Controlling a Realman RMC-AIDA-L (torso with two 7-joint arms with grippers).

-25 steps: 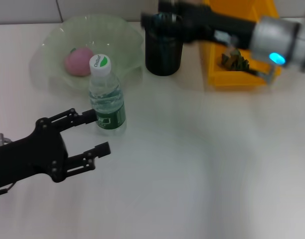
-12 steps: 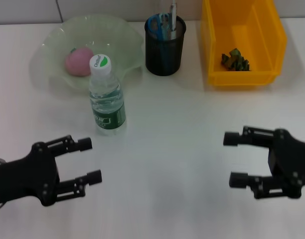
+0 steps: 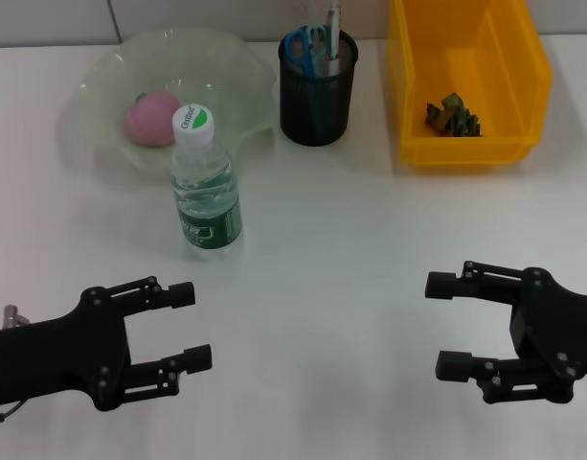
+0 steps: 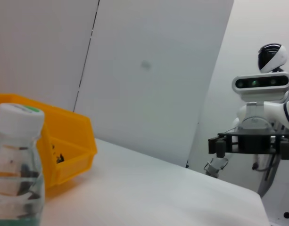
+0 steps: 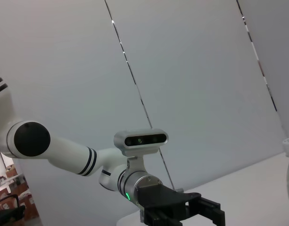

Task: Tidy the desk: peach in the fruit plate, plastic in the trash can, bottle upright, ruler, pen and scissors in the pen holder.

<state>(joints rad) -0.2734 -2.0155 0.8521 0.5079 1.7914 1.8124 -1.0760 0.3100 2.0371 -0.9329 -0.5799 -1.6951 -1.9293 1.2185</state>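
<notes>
Near the front edge of the desk [image 3: 350, 240], both grippers hover with jaws spread wide, holding nothing.

The left gripper [image 3: 190, 326] is toward the front left corner, the right gripper [image 3: 444, 324] toward the front right. The bottle [image 3: 205, 184] stands upright just in front of the fruit plate [image 3: 231, 67] holding the peach [image 3: 151, 119] at the back left. The pen holder [image 3: 317, 88] with scissors [image 3: 305, 43] sits mid-back; plastic [image 3: 452, 115] lies in the yellow trash can [image 3: 465, 151] at the back right.
</notes>
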